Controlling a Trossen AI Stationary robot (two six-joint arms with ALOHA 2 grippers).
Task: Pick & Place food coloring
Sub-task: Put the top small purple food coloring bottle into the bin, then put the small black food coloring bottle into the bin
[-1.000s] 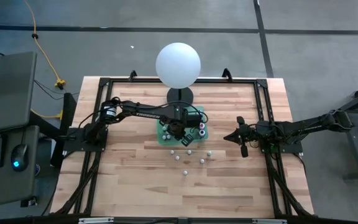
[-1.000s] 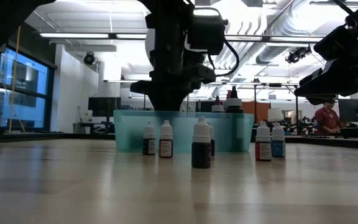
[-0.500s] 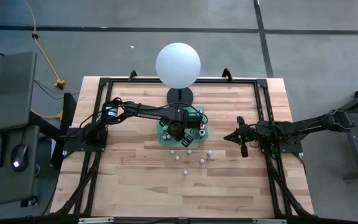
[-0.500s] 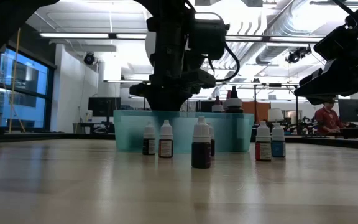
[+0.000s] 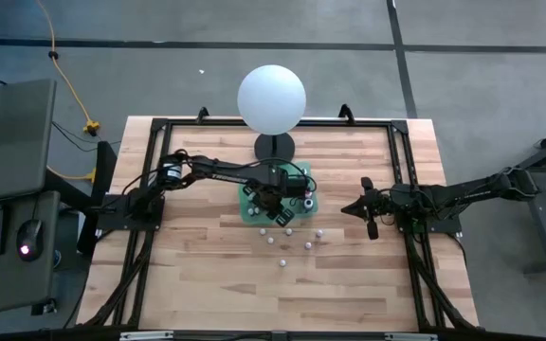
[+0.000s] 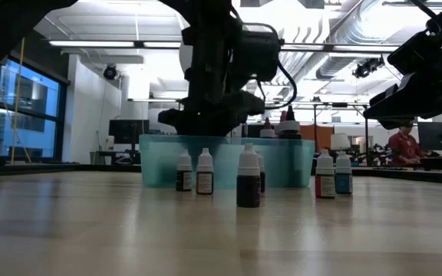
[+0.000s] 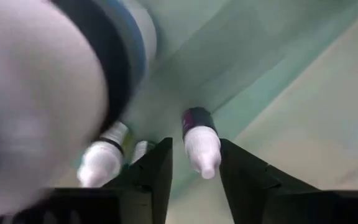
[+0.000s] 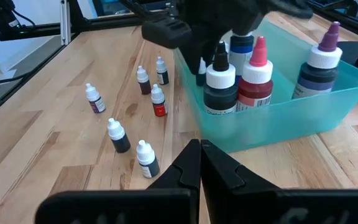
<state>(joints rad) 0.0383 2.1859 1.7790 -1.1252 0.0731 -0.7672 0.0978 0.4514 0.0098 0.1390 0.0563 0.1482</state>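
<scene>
Teal tray point(image 8: 328, 106) holds four larger bottles point(image 8: 220, 87); six small food coloring bottles point(image 8: 118, 135) stand on the wood just beside it. Left gripper point(image 7: 194, 165), fingers apart, hangs over the tray around one small bottle point(image 7: 201, 140). Right gripper point(image 8: 201, 163), fingers together, waits nearby.

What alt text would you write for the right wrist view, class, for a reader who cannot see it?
A teal bin on a wooden table holds larger bottles, with the left gripper over its far left end. Six small food coloring bottles stand on the wood beside it, and the right gripper is shut in the foreground.
</scene>
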